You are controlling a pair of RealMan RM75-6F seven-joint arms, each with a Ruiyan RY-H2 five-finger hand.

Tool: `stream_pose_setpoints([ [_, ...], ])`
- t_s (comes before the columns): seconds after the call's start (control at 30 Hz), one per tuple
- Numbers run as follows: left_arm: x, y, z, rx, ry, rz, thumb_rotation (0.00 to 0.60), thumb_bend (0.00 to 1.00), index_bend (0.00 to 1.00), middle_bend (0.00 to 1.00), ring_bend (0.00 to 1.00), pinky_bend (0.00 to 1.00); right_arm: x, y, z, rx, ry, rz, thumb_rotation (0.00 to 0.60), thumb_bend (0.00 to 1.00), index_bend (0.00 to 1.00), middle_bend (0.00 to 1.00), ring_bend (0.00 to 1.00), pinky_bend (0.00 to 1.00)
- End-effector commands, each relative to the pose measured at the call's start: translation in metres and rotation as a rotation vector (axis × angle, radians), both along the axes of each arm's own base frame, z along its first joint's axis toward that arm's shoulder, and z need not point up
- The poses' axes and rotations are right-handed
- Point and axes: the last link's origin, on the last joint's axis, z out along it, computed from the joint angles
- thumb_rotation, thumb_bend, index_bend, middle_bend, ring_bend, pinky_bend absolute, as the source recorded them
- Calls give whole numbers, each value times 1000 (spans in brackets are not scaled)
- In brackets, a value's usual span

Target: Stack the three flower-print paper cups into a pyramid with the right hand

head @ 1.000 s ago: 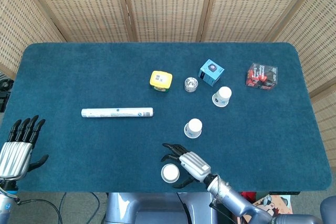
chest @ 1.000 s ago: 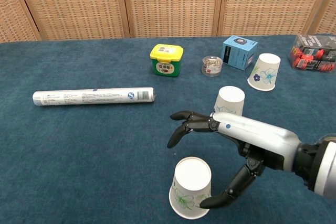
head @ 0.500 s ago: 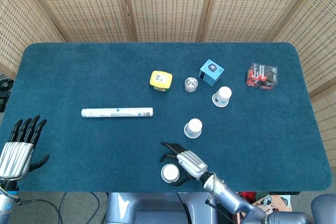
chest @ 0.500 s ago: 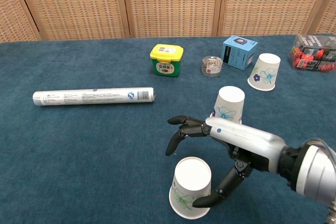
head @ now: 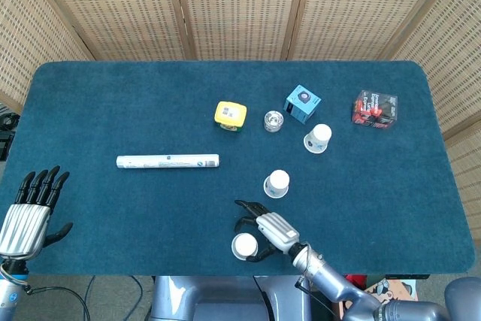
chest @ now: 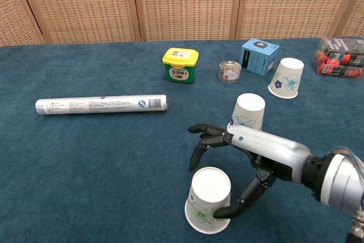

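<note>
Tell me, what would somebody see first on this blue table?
Probably the shiny right hand near the front edge, its fingers curled around an upside-down flower-print paper cup. Two more flower cups stand upside down behind it, one in the middle and one farther back beside a blue box.

The robot's right hand (head: 264, 228) is curling around a white flower-print paper cup (head: 244, 246) sitting upside down near the blue-carpeted table's (head: 113, 103) front edge.

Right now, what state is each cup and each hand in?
Nearest cup: upside down on the table, right hand's thumb and fingers around it.
Middle cup: upside down, standing free.
Far cup: upside down, standing free.
Right hand: closing on the nearest cup.
Left hand: holds nothing, fingers extended.
</note>
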Motion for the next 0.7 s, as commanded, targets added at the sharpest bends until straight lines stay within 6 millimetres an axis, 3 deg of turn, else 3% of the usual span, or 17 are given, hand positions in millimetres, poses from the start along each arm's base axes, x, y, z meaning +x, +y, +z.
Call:
stream_pose_setpoints([
  [0.03, 0, 0, 0, -1, -1, 0, 600, 207, 0, 0, 0, 0, 0, 0, 0, -3, 0, -1, 600, 122, 468, 16, 0, 0],
  [0.37, 1, -1, 1, 0, -4, -4, 600, 207, 0, 0, 0, 0, -3, 2, 0, -1, 11, -7, 600, 122, 530, 64, 0, 0],
  [0.7, 1, -1, 1, 4, -6, -5, 600, 207, 0, 0, 0, 0, 3, -12, 35, -115, 18, 16, 600, 122, 530, 64, 0, 0],
])
